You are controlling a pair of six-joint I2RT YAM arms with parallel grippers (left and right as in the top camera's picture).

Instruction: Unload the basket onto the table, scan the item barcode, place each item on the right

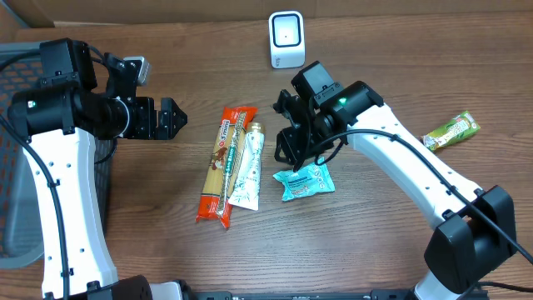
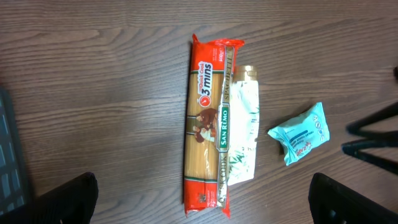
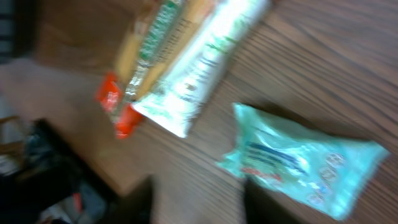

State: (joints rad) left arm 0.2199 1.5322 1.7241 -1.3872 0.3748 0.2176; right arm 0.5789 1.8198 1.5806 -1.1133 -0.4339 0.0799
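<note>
A small teal packet (image 1: 305, 181) lies flat on the wooden table, just in front of my right gripper (image 1: 288, 153). In the blurred right wrist view the packet (image 3: 305, 158) sits to the right of the gripper (image 3: 199, 202), whose jaws stand apart with only table between them. The white barcode scanner (image 1: 286, 39) stands at the back of the table. My left gripper (image 1: 176, 119) hovers wide open left of the items, level with the far end of the pasta pack (image 2: 208, 121); its gripper (image 2: 202, 208) holds nothing.
An orange pasta pack (image 1: 223, 165) and a white tube (image 1: 247, 168) lie side by side at the centre. A green packet (image 1: 451, 131) lies at the far right. A dark mesh basket (image 1: 12, 175) stands at the left edge.
</note>
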